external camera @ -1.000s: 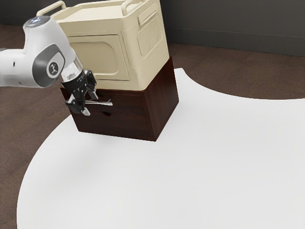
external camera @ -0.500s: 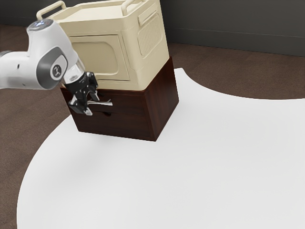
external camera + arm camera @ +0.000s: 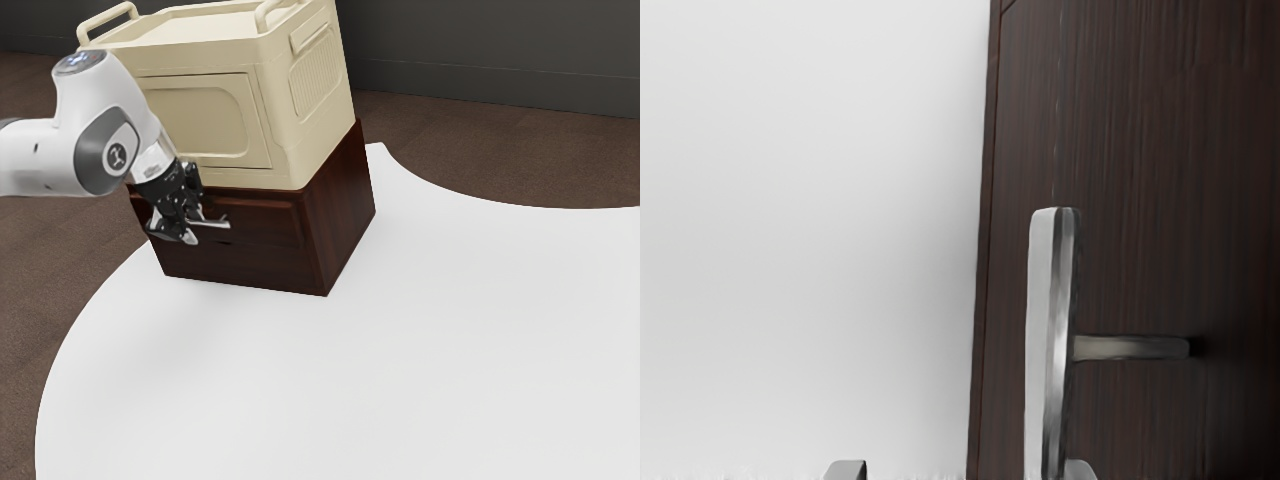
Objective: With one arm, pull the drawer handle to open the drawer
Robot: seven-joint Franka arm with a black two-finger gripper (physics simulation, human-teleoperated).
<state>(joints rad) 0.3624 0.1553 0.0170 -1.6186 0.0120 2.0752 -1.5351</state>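
Slid slightly outward since earlier, the upper drawer juts from the cabinet, its metal bar handle toward the exterior view's left. The tool stands open, one finger apparently behind the rigid, likely slippery bar; mid-bar suits pulling.

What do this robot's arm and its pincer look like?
The arm is glossy white with rounded, tubular segments. A dark grey joint cover bears a round emblem, and a greyish disc with bluish marks tops the bend. The pincer is black and angular, with pale grey fingertips.
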